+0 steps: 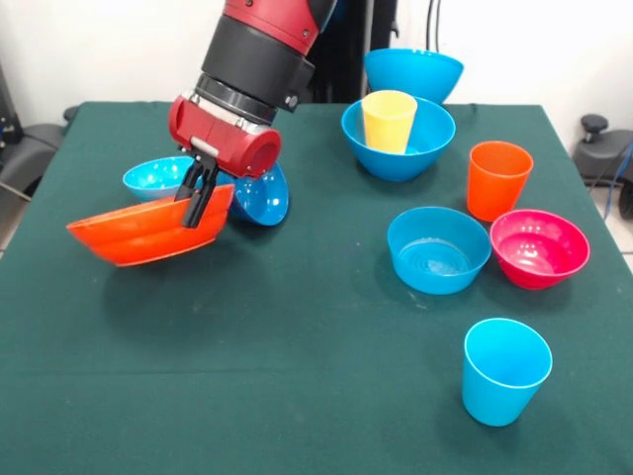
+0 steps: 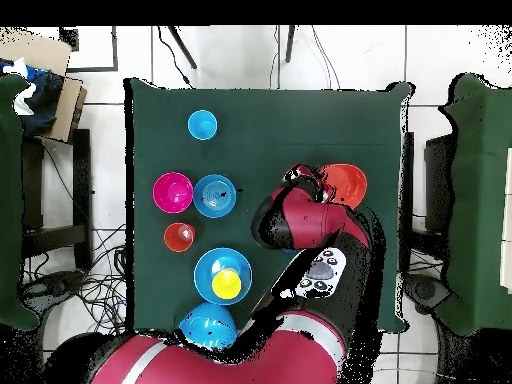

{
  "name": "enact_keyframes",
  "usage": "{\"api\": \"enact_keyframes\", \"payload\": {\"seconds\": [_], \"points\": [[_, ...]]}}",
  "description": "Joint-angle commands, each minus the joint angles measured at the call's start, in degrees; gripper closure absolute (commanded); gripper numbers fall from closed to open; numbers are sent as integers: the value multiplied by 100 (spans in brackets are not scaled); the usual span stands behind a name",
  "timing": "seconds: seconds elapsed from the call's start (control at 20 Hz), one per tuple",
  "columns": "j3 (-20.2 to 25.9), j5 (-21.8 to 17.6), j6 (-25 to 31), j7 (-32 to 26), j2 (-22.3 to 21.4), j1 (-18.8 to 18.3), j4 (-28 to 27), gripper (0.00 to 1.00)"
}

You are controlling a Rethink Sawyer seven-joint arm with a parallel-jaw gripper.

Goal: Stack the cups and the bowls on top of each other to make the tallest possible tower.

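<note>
Sawyer's red and black arm slants down from the top of the front view toward the table's left side, its gripper [image 1: 201,203] pinched on the rim of the wide, shallow, glossy orange plastic bowl [image 1: 148,233], which hangs tilted above the dark green table [image 1: 297,376]. Just behind the gripper sit a small cyan bowl [image 1: 156,178] and a small dark blue bowl [image 1: 262,195] leaning on its side. Near the far edge a large blue bowl [image 1: 413,71] stands behind a second large blue bowl [image 1: 399,148] holding the yellow tumbler [image 1: 388,121]. Toward the right edge stand the orange tumbler [image 1: 498,178], the magenta-red bowl [image 1: 539,247] and the medium light blue bowl [image 1: 438,249]; the light blue tumbler [image 1: 504,369] is near the front right corner.

From overhead, the arm reaches up from the bottom edge, bending over the table's right half, and the orange bowl [image 2: 345,184] shows beyond the wrist. Its fingers are hidden there.
</note>
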Motion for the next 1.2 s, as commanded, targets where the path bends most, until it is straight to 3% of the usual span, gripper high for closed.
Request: {"api": "enact_keyframes", "payload": {"seconds": [0.05,0.55,0.75,1.2], "points": [[789,-250,602,-91,0,9,239,100],[1060,-336,933,-376,-285,-242,233,100],[1303,-332,1620,-815,-673,-423,58,100],[1727,-229,2714,-1188,-729,-656,-737,100]]}}
